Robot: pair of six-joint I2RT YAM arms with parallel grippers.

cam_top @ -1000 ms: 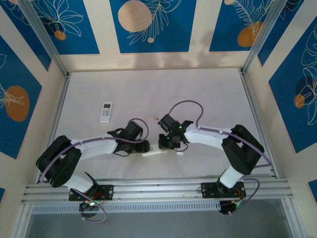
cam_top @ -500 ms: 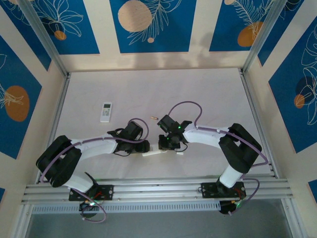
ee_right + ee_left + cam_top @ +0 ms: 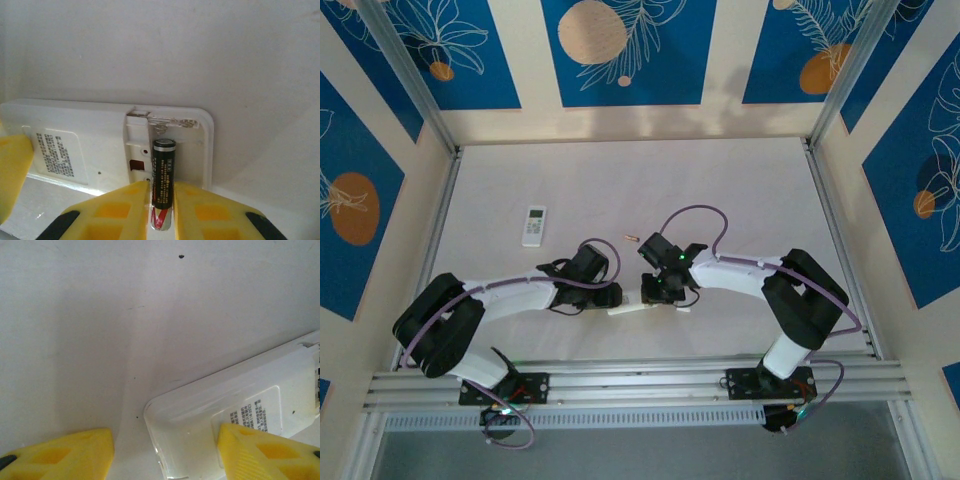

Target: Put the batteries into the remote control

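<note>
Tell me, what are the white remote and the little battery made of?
The remote looks like smooth, slightly glossy white plastic: it has moulded rounded corners and soft highlights. The battery is probably metal under a shiny black printed wrapper, though the wrapper hides it. The spring near its tip looks like thin bare metal wire.

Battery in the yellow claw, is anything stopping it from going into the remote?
Nothing visible does. The right claw holds the battery right at the open slot of the remote, its top end close to the spring.
</note>
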